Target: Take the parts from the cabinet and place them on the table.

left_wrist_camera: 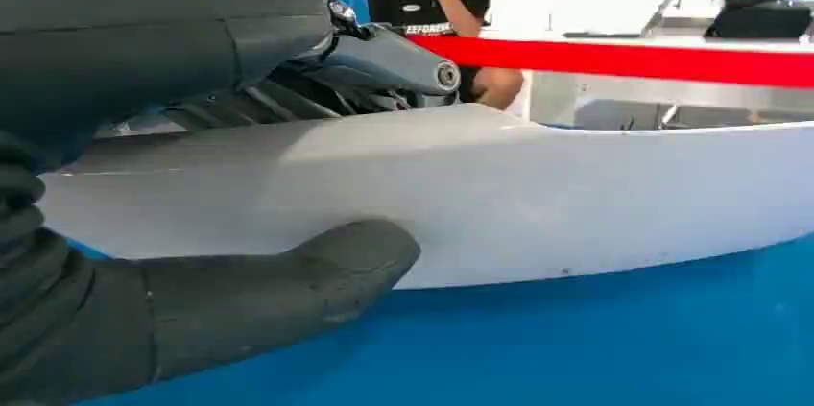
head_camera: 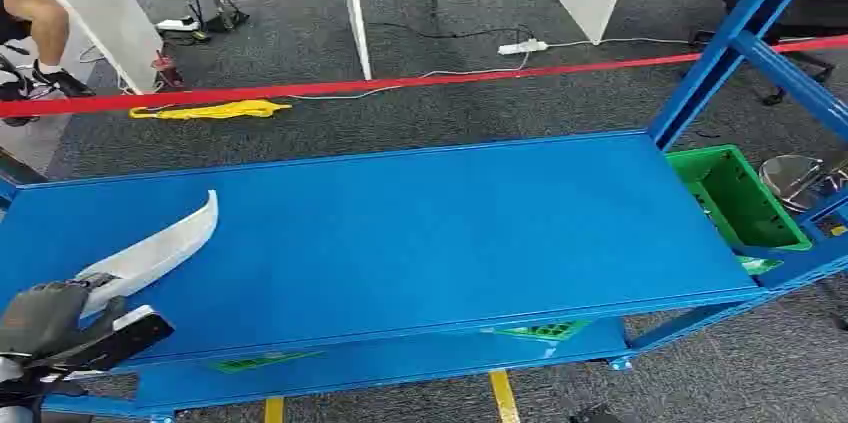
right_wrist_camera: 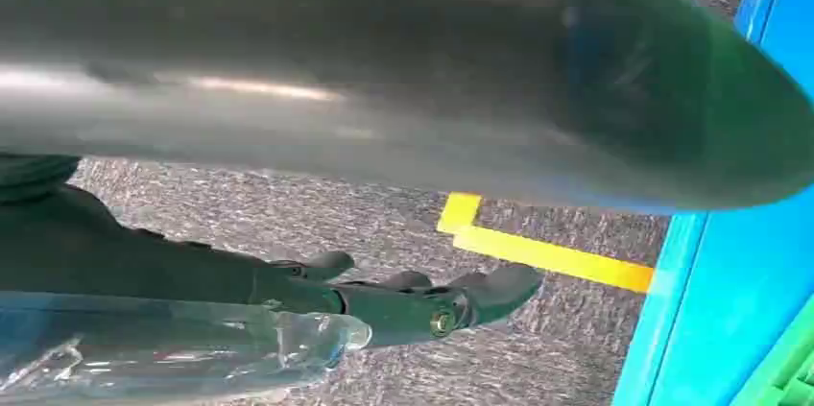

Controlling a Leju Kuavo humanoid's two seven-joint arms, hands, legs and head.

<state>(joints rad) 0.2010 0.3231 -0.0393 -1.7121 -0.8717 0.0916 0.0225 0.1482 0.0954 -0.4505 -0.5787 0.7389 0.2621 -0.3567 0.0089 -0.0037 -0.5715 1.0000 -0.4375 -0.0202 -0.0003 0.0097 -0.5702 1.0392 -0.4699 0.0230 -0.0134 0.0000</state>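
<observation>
L hand at my 7 o'clock is clamped on the long white curved part, thumb under it and fingers over the top; the part's far tip points to 1 o'clock, just above the blue shelf top. R hand hangs over grey carpet w/ fingers out beside some clear plastic wrap; can't tell if it's gripping. Green bin at 3 o'clock.

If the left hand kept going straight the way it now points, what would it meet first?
Probably nothing: the left hand holds the white curved part pointing across bare blue shelf. Depth is uncertain.
</observation>
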